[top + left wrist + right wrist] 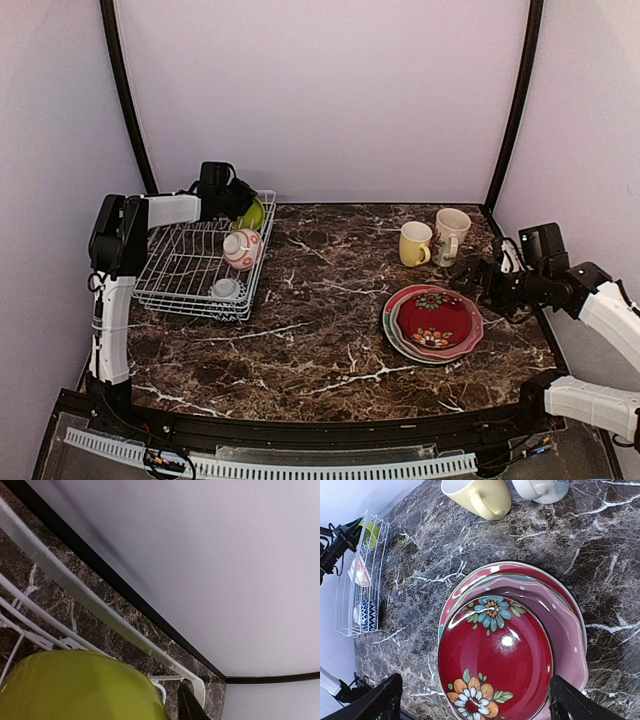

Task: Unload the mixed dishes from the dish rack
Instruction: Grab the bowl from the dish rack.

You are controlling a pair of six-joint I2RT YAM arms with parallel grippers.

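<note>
your white wire dish rack (180, 275) holds three bowls (242, 249); the left gripper (238, 205) is at the lime-green bowl (254, 214), and you can't tell its grip. on the dark marble table (320, 340): two mugs (414, 244), and stacked red floral plates (433, 321) under the wide-open right gripper (477, 690).

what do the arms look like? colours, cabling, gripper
Both alike: left arm and right arm have white links with black joint housings. The left gripper and right gripper are all black. Thin black cables loop by the joints. No markings legible.
</note>
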